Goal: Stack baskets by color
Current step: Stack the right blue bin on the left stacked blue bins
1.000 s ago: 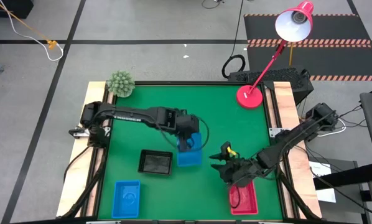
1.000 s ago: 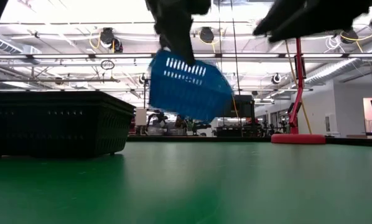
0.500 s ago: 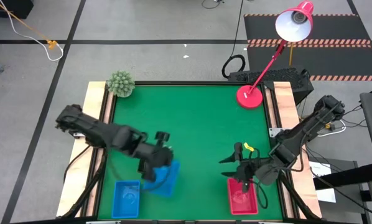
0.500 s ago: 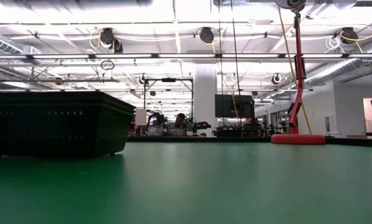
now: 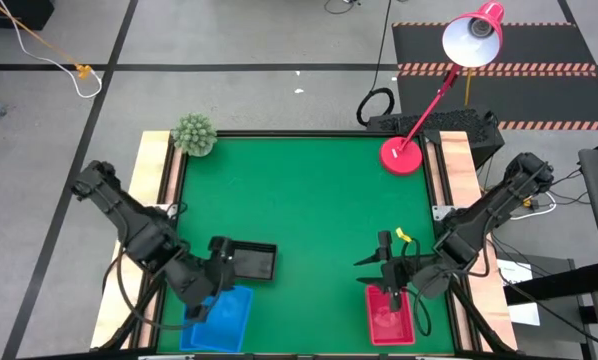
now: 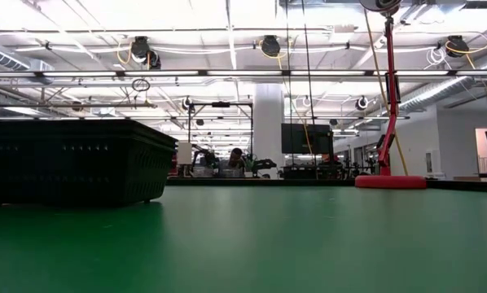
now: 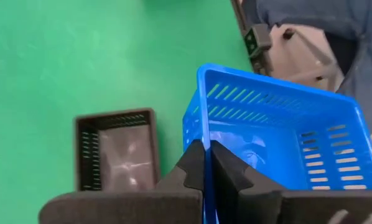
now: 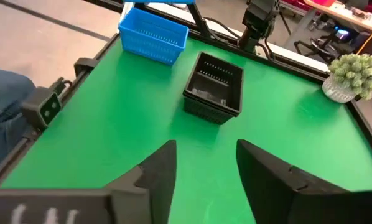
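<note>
Your left gripper (image 5: 215, 296) sits at the near left corner of the green table (image 5: 319, 190), fingers pinched tight on the wall of a blue basket (image 5: 226, 312); from the left wrist view the two dark fingers (image 7: 198, 168) meet over the rim of that basket (image 7: 279, 149), a glossy moulded plastic tray with rows of slanted slots through its sides and a smooth shiny floor. In the overhead view it hangs over a second blue basket (image 5: 191, 322) that shows only as a strip at its left edge, so you cannot tell whether the two touch. Just beside them, farther up the table, stands the black basket (image 5: 250, 261), the same shallow rectangular shape with perforated walls; at table height it (image 6: 72, 161) reads as a dark slotted block with a slightly flared rim. Your right gripper (image 5: 391, 268) hovers at the near right, its fingers (image 8: 155, 171) spread wide with only bare green mat between them, holding nothing, just above the red basket (image 5: 391, 318), which lies on the table near the front edge. The mat looks matte and smooth, framed by pale wooden rails. A spiky green plant (image 5: 193, 134) sits at the far left corner and a red lamp (image 5: 402, 155) with a round base at the far right. No label or writing can be read on any basket.
</note>
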Controlling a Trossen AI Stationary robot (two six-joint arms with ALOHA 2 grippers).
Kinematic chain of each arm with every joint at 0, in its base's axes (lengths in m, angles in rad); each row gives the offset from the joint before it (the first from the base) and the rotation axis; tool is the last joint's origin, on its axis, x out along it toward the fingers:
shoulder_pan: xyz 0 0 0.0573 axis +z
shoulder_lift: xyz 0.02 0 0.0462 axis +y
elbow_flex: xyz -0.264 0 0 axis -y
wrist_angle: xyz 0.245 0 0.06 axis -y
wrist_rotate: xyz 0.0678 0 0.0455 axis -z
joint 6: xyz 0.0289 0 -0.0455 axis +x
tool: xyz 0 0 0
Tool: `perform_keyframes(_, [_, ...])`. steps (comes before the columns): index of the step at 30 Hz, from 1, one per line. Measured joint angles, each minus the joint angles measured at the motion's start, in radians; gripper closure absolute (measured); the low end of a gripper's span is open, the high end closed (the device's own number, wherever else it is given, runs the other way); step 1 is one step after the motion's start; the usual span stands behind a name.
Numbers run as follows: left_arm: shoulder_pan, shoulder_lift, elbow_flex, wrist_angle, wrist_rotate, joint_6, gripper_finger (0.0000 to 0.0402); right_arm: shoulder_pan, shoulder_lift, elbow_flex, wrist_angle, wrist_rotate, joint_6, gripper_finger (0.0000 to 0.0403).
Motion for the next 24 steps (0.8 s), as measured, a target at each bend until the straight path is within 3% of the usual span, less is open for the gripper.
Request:
perform_keyframes(12, [-0.147,-0.183,-0.369,0.253,-0.036,-0.230,0.0392,0.050,0.000,-0.079,0.207,-0.002,-0.037,0.0353])
perform_keyframes(24, [-0.226,-0.387,-0.717,0.494,-0.052,-0.375,0.0392,0.050,0.000,-0.105,0.222,-0.002,-0.037,0.0389])
